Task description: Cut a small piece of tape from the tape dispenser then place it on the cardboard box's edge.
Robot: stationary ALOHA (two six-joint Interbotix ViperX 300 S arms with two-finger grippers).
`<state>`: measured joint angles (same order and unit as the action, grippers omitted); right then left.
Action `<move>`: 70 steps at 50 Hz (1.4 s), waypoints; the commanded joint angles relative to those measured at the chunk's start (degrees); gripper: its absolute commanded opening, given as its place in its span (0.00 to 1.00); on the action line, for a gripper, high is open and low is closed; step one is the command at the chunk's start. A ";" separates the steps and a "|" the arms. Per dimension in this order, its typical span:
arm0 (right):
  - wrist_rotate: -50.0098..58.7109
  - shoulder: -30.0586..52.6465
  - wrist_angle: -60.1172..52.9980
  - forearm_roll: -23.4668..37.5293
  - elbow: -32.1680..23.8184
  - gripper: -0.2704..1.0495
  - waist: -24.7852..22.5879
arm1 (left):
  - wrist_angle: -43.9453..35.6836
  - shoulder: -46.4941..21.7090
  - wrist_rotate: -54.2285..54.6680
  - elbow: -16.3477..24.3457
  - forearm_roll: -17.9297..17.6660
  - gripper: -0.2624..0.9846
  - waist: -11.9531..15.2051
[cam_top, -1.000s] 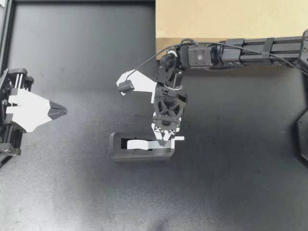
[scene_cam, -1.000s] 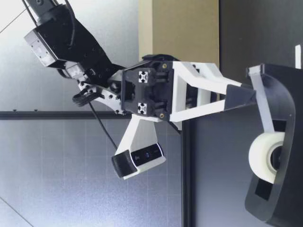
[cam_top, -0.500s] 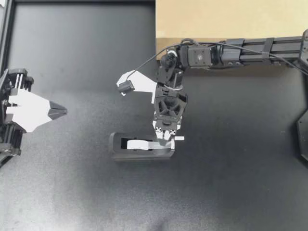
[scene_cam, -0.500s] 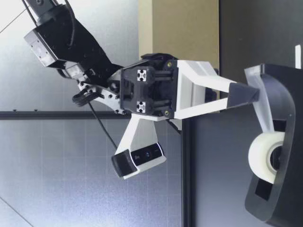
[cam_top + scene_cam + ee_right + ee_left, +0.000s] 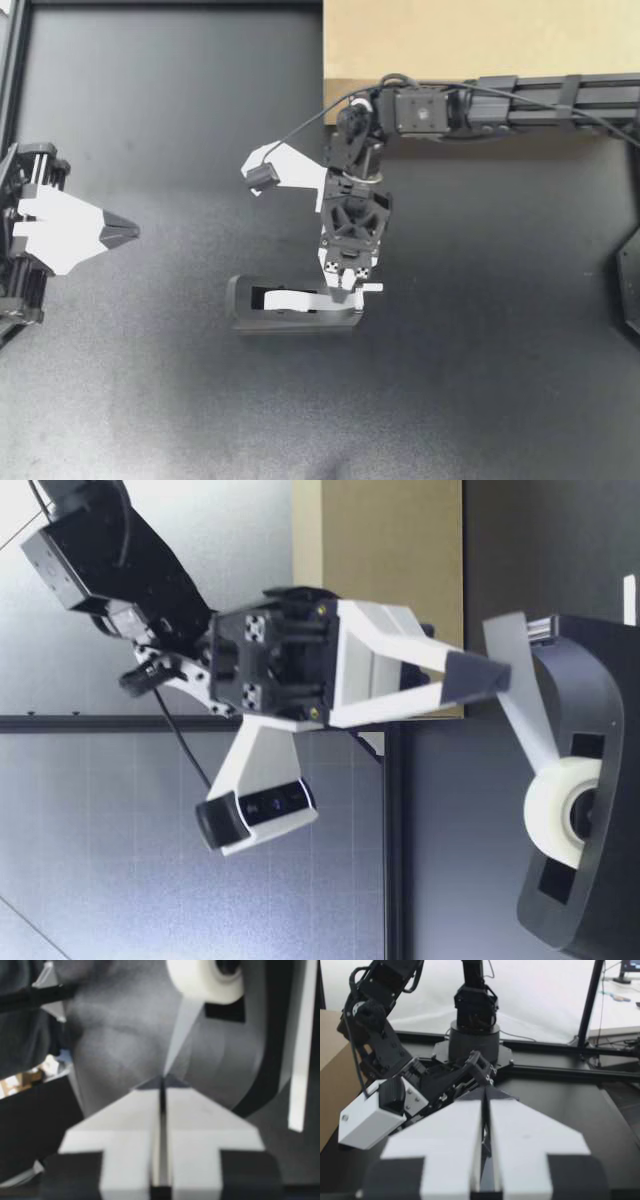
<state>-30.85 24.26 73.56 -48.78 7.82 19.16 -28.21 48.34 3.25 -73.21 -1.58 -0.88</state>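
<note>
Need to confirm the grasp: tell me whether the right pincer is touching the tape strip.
Touching. In the right wrist view my right pincer is shut on the tape strip, which runs taut from the roll.

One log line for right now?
right gripper: shut on tape strip | tape strip: uncut, taut from tape dispenser | left gripper: shut, aside

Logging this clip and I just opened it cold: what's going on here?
My right gripper is above the tape dispenser, shut on the free end of the tape. The strip runs unbroken from the roll to the gripper, so no piece is cut yet. My left gripper sits shut and empty off to the side. The cardboard box sits apart from the dispenser, with no tape visible on it.
</note>
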 commanded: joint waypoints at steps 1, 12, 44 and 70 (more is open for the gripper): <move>0.00 -3.69 0.35 -0.09 0.44 0.14 0.26 | -0.53 -0.18 0.09 0.70 -0.09 0.11 -0.09; -0.18 -5.98 -0.44 -0.09 4.22 0.14 1.32 | -0.53 -0.18 0.09 0.62 -0.09 0.11 -0.18; -1.23 -6.50 -4.92 0.00 11.07 0.14 2.46 | -0.53 -0.18 0.00 0.26 -0.09 0.11 -0.09; -2.37 -6.24 -14.24 0.62 16.08 0.14 1.93 | -0.35 -1.05 -0.18 -0.79 -0.18 0.11 -0.09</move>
<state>-33.13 20.39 60.12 -48.34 23.82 21.18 -28.21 48.08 2.99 -74.53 -1.58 -0.88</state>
